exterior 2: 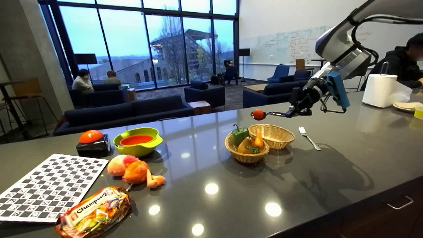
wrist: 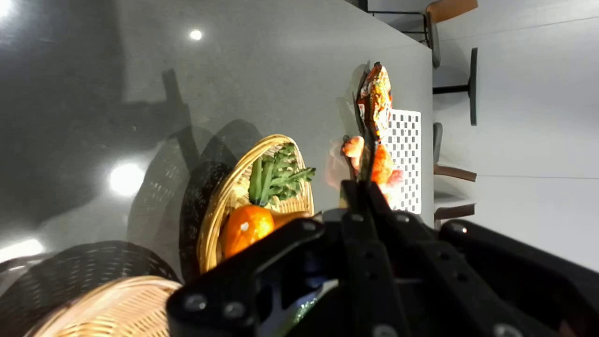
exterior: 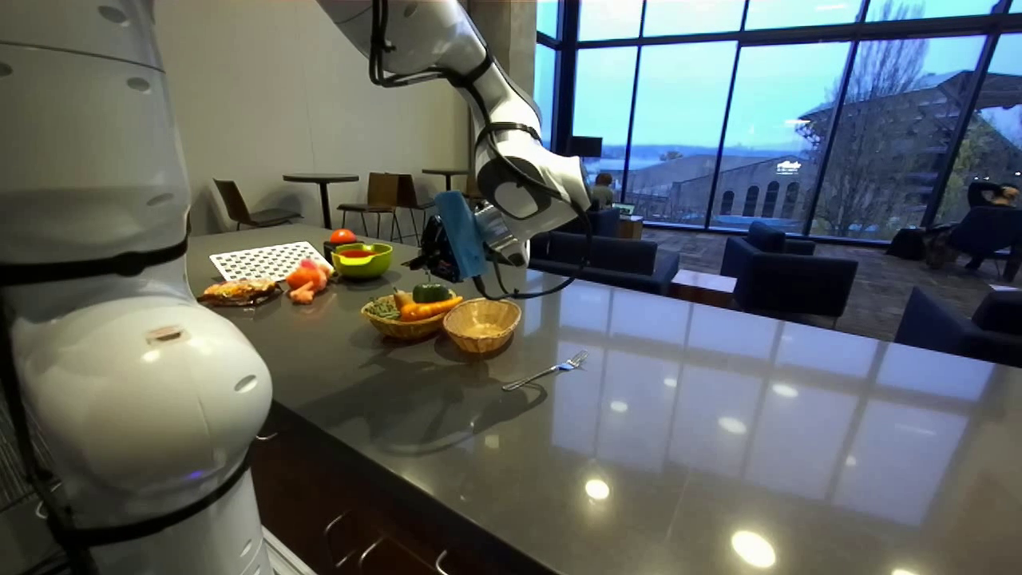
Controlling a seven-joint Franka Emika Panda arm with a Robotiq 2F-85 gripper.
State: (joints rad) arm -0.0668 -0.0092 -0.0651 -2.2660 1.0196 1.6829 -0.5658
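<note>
My gripper is shut on the handle of a dark metal spoon, held roughly level above the counter. A small red tomato sits in the spoon's bowl. In the wrist view the spoon runs out from the closed fingertips; the tomato cannot be made out there. Below is a wicker basket with a green pepper, a pear, an orange carrot-like vegetable and greens. Touching or close beside it is another wicker basket with nothing visible in it.
A fork lies beside the baskets. Further along are a green bowl with red inside, an orange-pink plush toy, a noodle packet, a checkered board and a red button. Paper towels stand opposite.
</note>
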